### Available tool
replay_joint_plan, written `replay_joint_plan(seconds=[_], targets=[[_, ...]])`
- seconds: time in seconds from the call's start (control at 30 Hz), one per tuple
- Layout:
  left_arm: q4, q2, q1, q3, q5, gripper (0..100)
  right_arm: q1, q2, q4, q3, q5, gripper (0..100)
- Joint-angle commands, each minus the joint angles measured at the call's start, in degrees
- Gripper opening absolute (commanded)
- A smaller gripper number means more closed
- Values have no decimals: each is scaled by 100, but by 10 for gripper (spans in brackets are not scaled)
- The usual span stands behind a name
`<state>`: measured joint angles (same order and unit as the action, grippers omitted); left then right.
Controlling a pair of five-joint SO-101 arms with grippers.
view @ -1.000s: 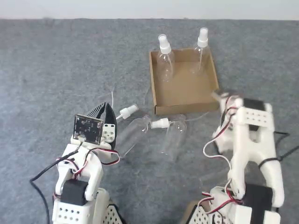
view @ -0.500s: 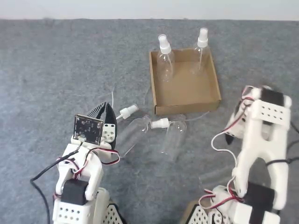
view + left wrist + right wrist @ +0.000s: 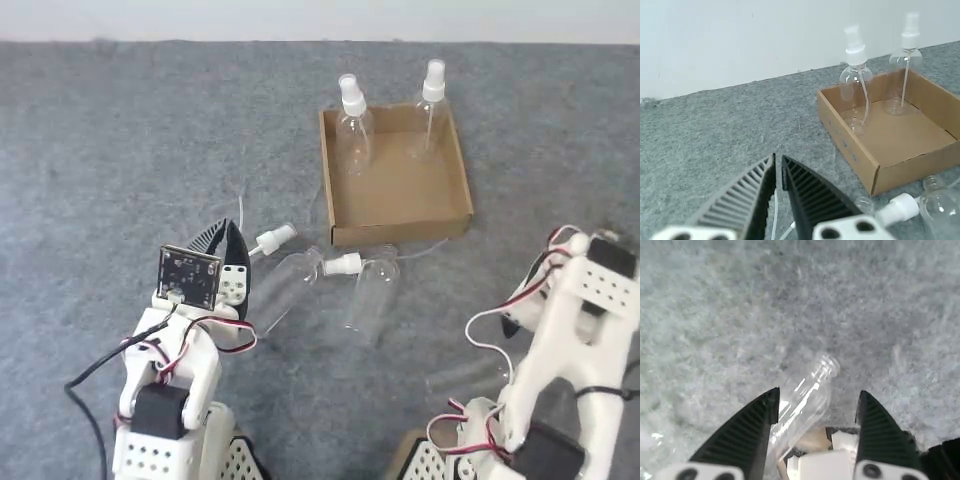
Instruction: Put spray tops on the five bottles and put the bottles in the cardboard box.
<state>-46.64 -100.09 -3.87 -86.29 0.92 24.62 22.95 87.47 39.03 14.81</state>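
Bottles (image 3: 353, 140), two with spray tops (image 3: 348, 92), stand in the box (image 3: 400, 228). Right hand (image 3: 818, 391) is open over a topless bottle (image 3: 802, 402); left hand (image 3: 778, 159) is closed, empty.

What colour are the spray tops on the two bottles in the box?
White. The spray tops show best in the left wrist view.

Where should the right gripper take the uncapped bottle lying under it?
Take the uncapped bottle across its cylindrical body, coming straight down: it lies flat on the carpet, neck pointing away, and the open right gripper straddles its sides. Skip the narrow neck.
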Motion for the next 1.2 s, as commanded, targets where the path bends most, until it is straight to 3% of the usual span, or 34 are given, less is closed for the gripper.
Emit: replay_joint_plan(seconds=[0.0, 0.37, 0.57, 0.8, 1.17], targets=[[193, -35, -35, 31, 44, 12, 57, 268, -840, 615, 35, 206], [193, -35, -35, 31, 44, 12, 110, 268, -1824, 1477, 26, 205], [193, -35, -35, 31, 44, 12, 497, 303, -2088, 1538, 26, 201], [193, -35, -35, 31, 44, 12, 567, 321, -2413, 1538, -387, 75], [185, -35, -35, 31, 44, 12, 602, 321, -2396, 1477, -396, 112]])
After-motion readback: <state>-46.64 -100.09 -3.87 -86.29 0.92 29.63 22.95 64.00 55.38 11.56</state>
